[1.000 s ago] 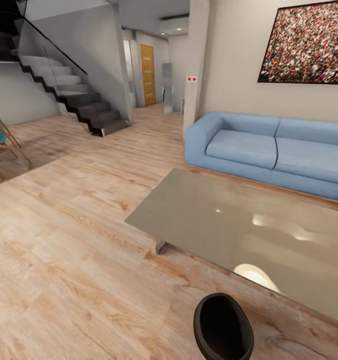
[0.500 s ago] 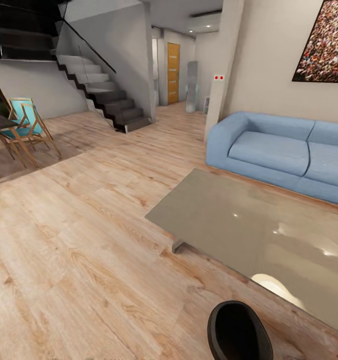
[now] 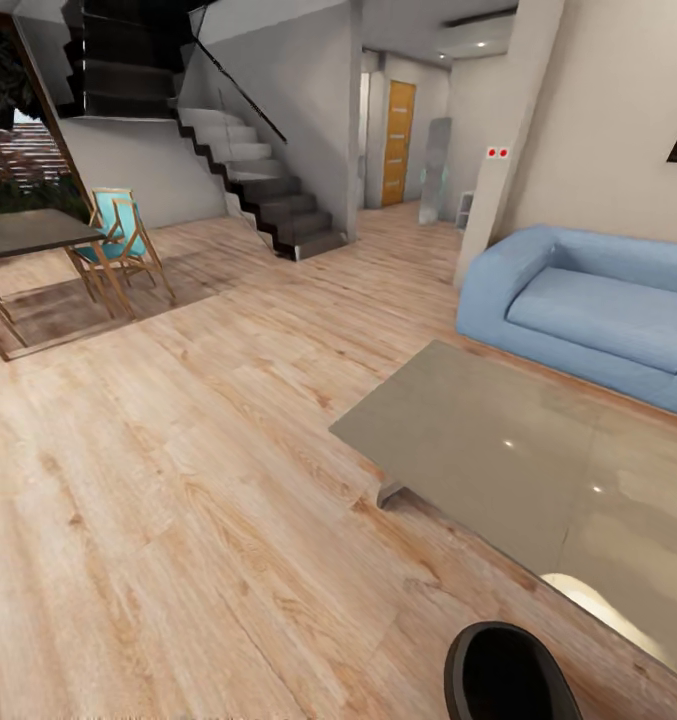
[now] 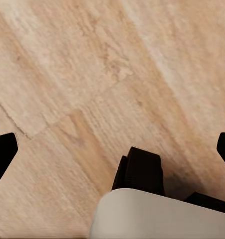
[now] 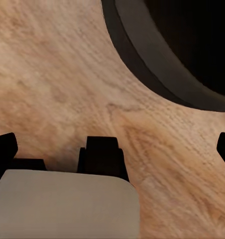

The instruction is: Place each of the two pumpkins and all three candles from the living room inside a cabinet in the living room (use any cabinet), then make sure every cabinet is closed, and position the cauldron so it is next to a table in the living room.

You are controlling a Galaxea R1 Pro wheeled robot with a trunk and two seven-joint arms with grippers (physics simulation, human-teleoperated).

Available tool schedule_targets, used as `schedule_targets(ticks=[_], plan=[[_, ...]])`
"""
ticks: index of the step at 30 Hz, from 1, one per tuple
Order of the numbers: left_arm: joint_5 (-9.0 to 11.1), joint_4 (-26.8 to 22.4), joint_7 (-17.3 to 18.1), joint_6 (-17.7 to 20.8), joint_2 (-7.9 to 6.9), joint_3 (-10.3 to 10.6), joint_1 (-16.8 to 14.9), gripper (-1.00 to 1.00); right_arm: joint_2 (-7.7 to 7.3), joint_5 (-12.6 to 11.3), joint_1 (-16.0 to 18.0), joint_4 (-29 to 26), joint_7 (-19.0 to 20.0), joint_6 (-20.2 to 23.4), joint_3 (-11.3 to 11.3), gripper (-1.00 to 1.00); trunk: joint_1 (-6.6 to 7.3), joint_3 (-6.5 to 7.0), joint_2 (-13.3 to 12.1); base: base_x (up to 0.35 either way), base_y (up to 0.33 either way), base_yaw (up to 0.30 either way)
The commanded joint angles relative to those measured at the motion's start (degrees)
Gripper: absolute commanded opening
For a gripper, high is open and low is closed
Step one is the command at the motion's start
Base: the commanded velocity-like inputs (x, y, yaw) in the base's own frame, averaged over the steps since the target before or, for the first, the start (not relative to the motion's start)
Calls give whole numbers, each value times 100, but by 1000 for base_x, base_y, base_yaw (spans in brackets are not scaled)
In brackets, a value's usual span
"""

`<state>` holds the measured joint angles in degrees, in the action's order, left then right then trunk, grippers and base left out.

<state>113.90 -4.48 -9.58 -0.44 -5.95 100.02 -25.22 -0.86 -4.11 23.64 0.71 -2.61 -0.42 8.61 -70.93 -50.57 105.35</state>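
Note:
The black cauldron [image 3: 508, 675] stands on the wood floor at the bottom of the head view, just in front of the near edge of the low grey glossy table [image 3: 478, 450]. In the right wrist view its thick dark rim [image 5: 157, 55] curves over the floor beyond my right gripper [image 5: 114, 147], which is open and holds nothing. My left gripper [image 4: 112, 149] is open too, over bare floorboards. The pumpkins, the candles and the cabinet are out of view.
A blue sofa [image 3: 598, 310] sits behind the table on the right. A dark staircase [image 3: 268, 190] rises at the back, with an orange door [image 3: 398, 145] beyond it. At the left stand a dark dining table [image 3: 28, 232] and a teal wooden chair [image 3: 118, 240].
The head view has swung left, so the sofa, table and cauldron have slid right in the picture, and the dining table and chair have come in at the left.

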Motion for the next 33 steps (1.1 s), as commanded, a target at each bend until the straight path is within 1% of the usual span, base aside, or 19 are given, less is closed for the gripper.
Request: schedule_targets(ticks=[1,33], plan=[[0,0,0,0,0,0,0,100,2,-1,0,3,-1,-1,0,100,0,-3,0,0,0,281],[0,0,0,0,-1,0,0,100,-25,15,0,-5,6,-2,0,100,0,-81,0,0,0,283]])
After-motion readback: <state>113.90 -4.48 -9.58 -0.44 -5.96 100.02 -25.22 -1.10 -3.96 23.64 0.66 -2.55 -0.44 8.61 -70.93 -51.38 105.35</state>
